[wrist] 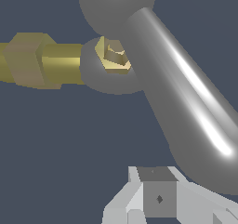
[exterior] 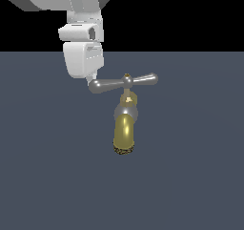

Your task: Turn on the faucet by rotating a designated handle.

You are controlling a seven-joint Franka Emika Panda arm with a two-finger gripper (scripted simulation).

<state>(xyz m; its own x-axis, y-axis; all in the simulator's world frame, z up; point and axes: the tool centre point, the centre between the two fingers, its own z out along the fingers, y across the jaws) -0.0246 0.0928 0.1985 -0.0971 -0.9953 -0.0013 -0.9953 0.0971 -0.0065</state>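
Observation:
The faucet stands mid-scene in the exterior view, its gold curved spout pointing toward the camera with a dark speckled rim. Above it lies the handle, a silver crossbar with a bulb at each end and a small gold hub. My gripper hangs from above on the exterior view's left, its tip against the crossbar's left bulb. In the wrist view one arm of the handle fills the frame next to the gold hub. The fingers sit together beside that arm's bulb, holding nothing.
A flat dark grey-blue floor surrounds the faucet. The white arm link rises above the gripper toward the upper part of the exterior view. No other objects show.

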